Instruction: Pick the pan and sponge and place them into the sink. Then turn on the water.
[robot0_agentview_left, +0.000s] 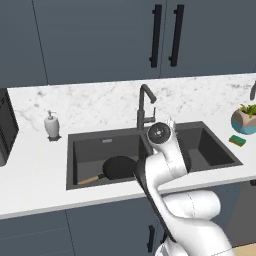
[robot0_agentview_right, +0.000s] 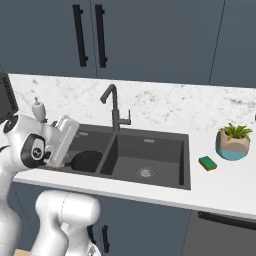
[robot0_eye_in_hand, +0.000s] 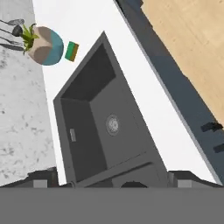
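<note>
I see a white counter (robot0_agentview_left: 40, 170) carrying the dark sink (robot0_agentview_left: 220, 162) set into it. On its surface, a white soap dispenser (robot0_agentview_left: 51, 125) stands left of the basins; right of them, the sponge (robot0_agentview_left: 237, 141) lies just beside a potted plant (robot0_agentview_left: 245, 120).

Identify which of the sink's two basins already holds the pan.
The basin nearer the soap dispenser: the pan lies on its floor, handle toward its front corner. The other basin of the sink, nearer the sponge, holds nothing.

The sink (robot0_agentview_right: 145, 157) looks matt dark grey with a round metal drain (robot0_agentview_right: 145, 173), the surface (robot0_agentview_left: 35, 180) is smooth plain white, and the black pan (robot0_agentview_left: 119, 168) has a wooden handle.
</note>
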